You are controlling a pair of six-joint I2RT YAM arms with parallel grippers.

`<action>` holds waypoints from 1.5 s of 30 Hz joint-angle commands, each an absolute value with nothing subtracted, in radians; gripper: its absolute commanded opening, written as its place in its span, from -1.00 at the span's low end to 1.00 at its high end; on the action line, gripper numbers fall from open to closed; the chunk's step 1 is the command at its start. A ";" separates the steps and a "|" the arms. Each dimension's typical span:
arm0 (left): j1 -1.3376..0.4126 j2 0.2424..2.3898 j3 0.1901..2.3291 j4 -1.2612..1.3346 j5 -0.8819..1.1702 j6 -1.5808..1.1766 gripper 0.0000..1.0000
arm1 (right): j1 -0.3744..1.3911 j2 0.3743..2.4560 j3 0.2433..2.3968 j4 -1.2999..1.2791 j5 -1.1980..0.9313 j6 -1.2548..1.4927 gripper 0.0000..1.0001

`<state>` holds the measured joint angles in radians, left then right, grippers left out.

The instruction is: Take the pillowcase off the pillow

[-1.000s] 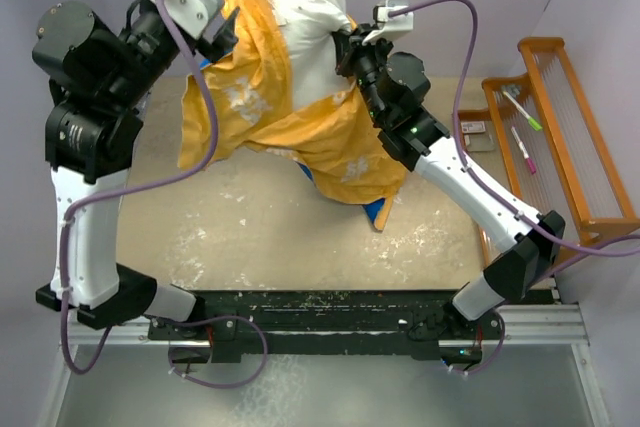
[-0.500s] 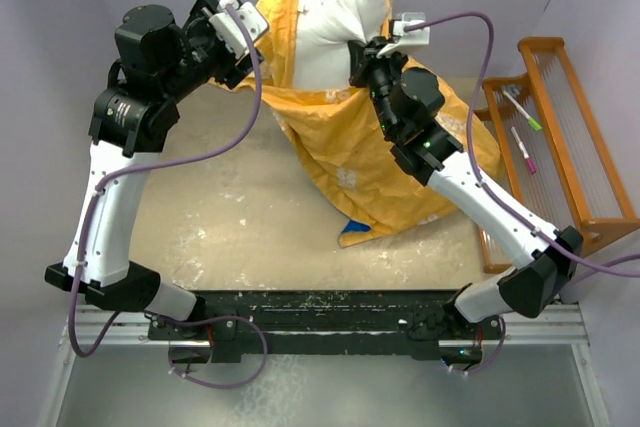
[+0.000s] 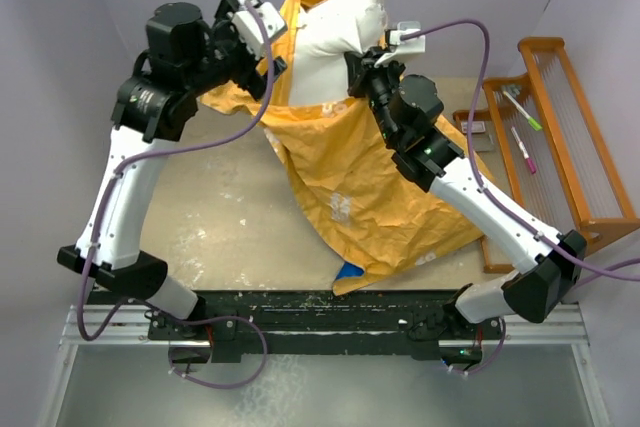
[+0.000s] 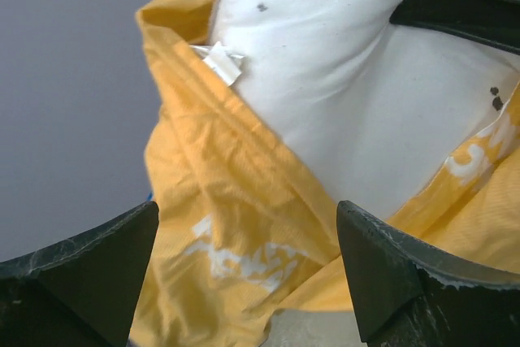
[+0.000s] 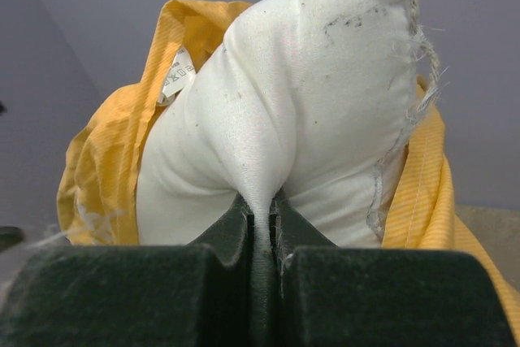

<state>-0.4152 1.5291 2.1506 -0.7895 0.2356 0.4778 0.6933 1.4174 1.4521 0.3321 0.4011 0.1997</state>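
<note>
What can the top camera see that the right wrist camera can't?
Only the top view shows the wooden rack and the pillowcase spilling down across the table. Only the right wrist view shows the right end effector pinched shut on a fold of the pillow. Both show the white pillow poking out of the orange pillowcase.

I count one pillow, one pillowcase and two end effectors of my own: the left end effector and the right end effector. Off to my right, one wooden rack holds two markers, and one small card lies near it.
</note>
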 commanded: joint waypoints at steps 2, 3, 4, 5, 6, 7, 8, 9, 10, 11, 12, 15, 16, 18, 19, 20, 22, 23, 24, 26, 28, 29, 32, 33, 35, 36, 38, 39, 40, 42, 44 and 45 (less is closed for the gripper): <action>-0.437 1.626 2.134 -0.768 0.188 0.394 0.79 | 0.711 1.369 1.465 0.494 0.373 0.255 -1.00; -0.438 1.649 2.149 -0.775 0.180 0.376 0.76 | 0.713 1.368 1.459 0.494 0.373 0.257 -1.00; -0.436 1.665 2.163 -0.778 0.176 0.359 0.73 | 0.713 1.366 1.447 0.497 0.373 0.256 -1.00; -0.436 1.676 2.170 -0.774 0.176 0.341 0.69 | 0.714 1.364 1.439 0.499 0.373 0.256 -1.00; -0.436 1.681 2.171 -0.765 0.180 0.325 0.67 | 0.715 1.363 1.433 0.500 0.375 0.253 -1.00; -0.436 1.683 2.167 -0.754 0.181 0.312 0.63 | 0.716 1.361 1.429 0.500 0.375 0.251 -1.00; -0.436 1.683 2.163 -0.743 0.178 0.300 0.59 | 0.715 1.362 1.424 0.501 0.375 0.248 -1.00; -0.436 1.684 2.162 -0.737 0.165 0.289 0.52 | 0.715 1.361 1.418 0.505 0.379 0.247 -1.00; -0.436 1.688 2.163 -0.736 0.145 0.284 0.42 | 0.715 1.361 1.413 0.509 0.381 0.243 -1.00; -0.435 1.687 2.163 -0.736 0.126 0.282 0.33 | 0.716 1.359 1.410 0.505 0.381 0.241 -1.00; -0.430 1.683 2.158 -0.732 0.107 0.284 0.22 | 0.716 1.359 1.407 0.490 0.375 0.240 -1.00; -0.413 1.641 2.094 -0.685 0.062 0.308 -0.16 | 0.714 1.351 1.396 0.489 0.357 0.256 -1.00; -0.408 1.622 2.048 -0.659 0.053 0.325 -0.25 | 0.714 1.350 1.395 0.492 0.354 0.255 -1.00; -0.396 1.580 1.965 -0.595 0.045 0.349 -0.38 | 0.714 1.351 1.398 0.496 0.339 0.257 -1.00; -0.391 1.566 1.932 -0.571 0.040 0.355 -0.43 | 0.714 1.351 1.400 0.499 0.334 0.259 -1.00; -0.387 1.559 1.914 -0.562 0.037 0.357 -0.46 | 0.715 1.350 1.400 0.503 0.330 0.262 -1.00; -0.367 1.562 1.903 -0.566 0.042 0.342 -0.54 | 0.714 1.348 1.402 0.503 0.328 0.266 -1.00; -0.355 1.564 1.901 -0.567 0.047 0.329 -0.60 | 0.713 1.345 1.403 0.505 0.328 0.265 -1.00; -0.340 1.568 1.902 -0.567 0.053 0.320 -0.65 | 0.713 1.340 1.403 0.506 0.330 0.261 -1.00; -0.307 1.570 1.898 -0.556 0.047 0.315 -0.78 | 0.711 1.327 1.401 0.503 0.344 0.252 -1.00; -0.259 1.561 1.891 -0.523 0.037 0.309 -0.91 | 0.701 1.307 1.392 0.506 0.354 0.251 -1.00; -0.228 1.556 1.883 -0.504 0.037 0.307 -0.97 | 0.696 1.292 1.388 0.507 0.356 0.250 -1.00; -0.137 1.546 1.867 -0.470 0.046 0.304 -1.00 | 0.680 1.267 1.381 0.515 0.351 0.268 -1.00; -0.111 1.542 1.861 -0.463 0.054 0.300 -1.00 | 0.675 1.260 1.379 0.521 0.342 0.278 -1.00; -0.070 1.531 1.836 -0.441 0.067 0.293 -1.00 | 0.669 1.245 1.372 0.539 0.311 0.305 -1.00; -0.054 1.523 1.823 -0.430 0.070 0.290 -1.00 | 0.668 1.236 1.364 0.552 0.294 0.321 -1.00; -0.030 1.512 1.792 -0.413 0.085 0.285 -1.00 | 0.663 1.219 1.344 0.591 0.252 0.349 -1.00; -0.021 1.509 1.784 -0.410 0.094 0.281 -1.00 | 0.662 1.212 1.338 0.602 0.234 0.365 -1.00; -0.014 1.506 1.777 -0.412 0.104 0.277 -1.00 | 0.661 1.204 1.332 0.615 0.222 0.378 -1.00; -0.005 1.502 1.760 -0.418 0.123 0.260 -1.00 | 0.660 1.187 1.324 0.628 0.221 0.398 -1.00; 0.006 1.491 1.729 -0.420 0.158 0.233 -1.00 | 0.656 1.168 1.324 0.635 0.243 0.410 -1.00; 0.010 1.483 1.708 -0.421 0.173 0.222 -1.00 | 0.654 1.159 1.326 0.639 0.256 0.410 -1.00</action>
<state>-0.0364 1.5311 1.7546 -0.5011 0.1722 0.2668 0.6769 1.2667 1.2934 0.4084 0.2207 0.3500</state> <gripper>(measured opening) 0.003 0.038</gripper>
